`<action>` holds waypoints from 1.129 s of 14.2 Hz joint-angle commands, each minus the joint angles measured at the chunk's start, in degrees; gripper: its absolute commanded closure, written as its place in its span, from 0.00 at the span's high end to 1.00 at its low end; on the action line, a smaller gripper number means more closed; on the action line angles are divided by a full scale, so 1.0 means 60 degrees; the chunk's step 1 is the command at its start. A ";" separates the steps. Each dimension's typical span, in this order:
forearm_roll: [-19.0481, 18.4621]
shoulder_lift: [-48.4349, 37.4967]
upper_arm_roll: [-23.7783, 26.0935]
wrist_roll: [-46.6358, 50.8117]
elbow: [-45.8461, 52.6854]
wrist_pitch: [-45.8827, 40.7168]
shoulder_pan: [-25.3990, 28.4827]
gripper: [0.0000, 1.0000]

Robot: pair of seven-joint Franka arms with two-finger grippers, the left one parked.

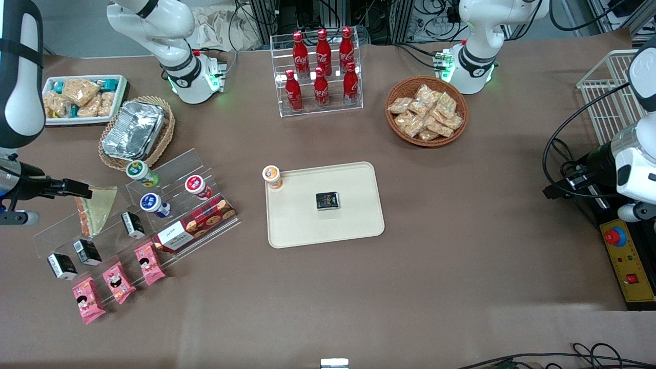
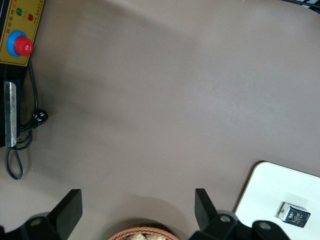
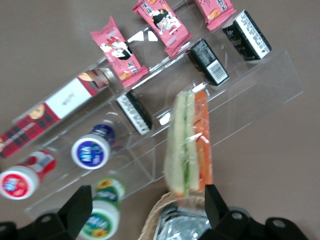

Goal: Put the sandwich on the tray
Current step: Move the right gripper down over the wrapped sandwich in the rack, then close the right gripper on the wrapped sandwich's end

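Observation:
The sandwich [image 1: 96, 209], a clear-wrapped wedge with pale bread and orange and green layers, lies on the top step of a clear acrylic stand [image 1: 169, 169] toward the working arm's end of the table. It also shows in the right wrist view [image 3: 189, 145]. My right gripper [image 1: 78, 189] is open and empty, hovering well above the sandwich's wide end; in the wrist view [image 3: 147, 207] that end lies near one fingertip [image 3: 212, 200]. The cream-beige tray [image 1: 302, 228] lies mid-table, apart from the gripper, and its corner shows in the left wrist view [image 2: 262, 192].
On the tray are a small black packet [image 1: 327, 200] and an orange-capped bottle [image 1: 272, 176]. The stand holds small bottles [image 1: 154, 204], black boxes [image 1: 86, 251], a red cookie box [image 1: 197, 224] and pink packets [image 1: 117, 281]. A foil container [image 1: 134, 129] in a wicker basket is close by.

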 commanded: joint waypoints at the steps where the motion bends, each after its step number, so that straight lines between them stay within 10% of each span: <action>1: -0.0134 -0.0583 -0.0518 -0.1113 -0.1112 0.0817 0.0016 1.00; 16: -0.0134 -0.0612 -0.0680 -0.1145 -0.3163 0.2942 -0.0130 0.92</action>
